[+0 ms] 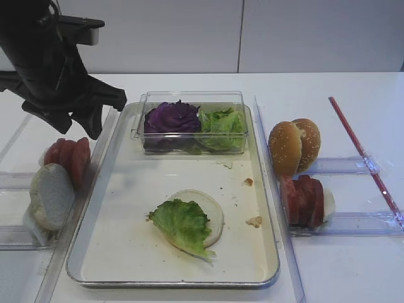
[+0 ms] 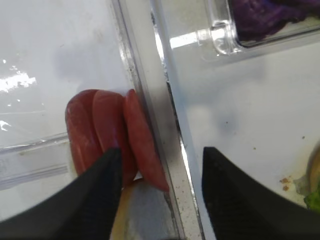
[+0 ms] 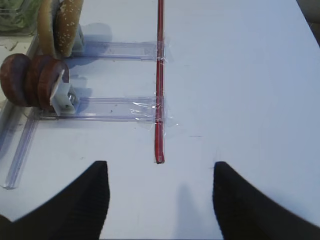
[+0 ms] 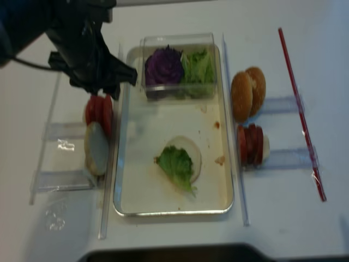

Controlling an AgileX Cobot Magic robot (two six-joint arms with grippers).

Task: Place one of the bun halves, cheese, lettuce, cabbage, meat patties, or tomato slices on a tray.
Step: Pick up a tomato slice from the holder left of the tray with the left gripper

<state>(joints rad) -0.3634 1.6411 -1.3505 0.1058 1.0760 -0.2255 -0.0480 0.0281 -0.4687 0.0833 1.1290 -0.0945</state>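
Left gripper (image 2: 160, 195) open, both dark fingers (image 2: 95, 200) at bottom of frame, nothing between them. Left finger overlaps the tomato slices (image 2: 107, 132): three red discs on edge, leaning together just outside the tray rim (image 2: 150, 100). Right finger over the cream tray floor. Clear plastic box (image 2: 240, 30) top right holds purple cabbage (image 2: 270, 15). Crumbs and a scrap of lettuce (image 2: 314, 200) at right edge.

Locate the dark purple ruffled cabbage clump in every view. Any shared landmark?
Exterior high: dark purple ruffled cabbage clump, top centre, left half of the small clear plastic box.
Right wrist: not in view.
Left wrist: top right corner, inside the box corner.
Exterior high (realsense): top centre, left half of the box.
Shared landmark: silvery rim of the large cream tray.
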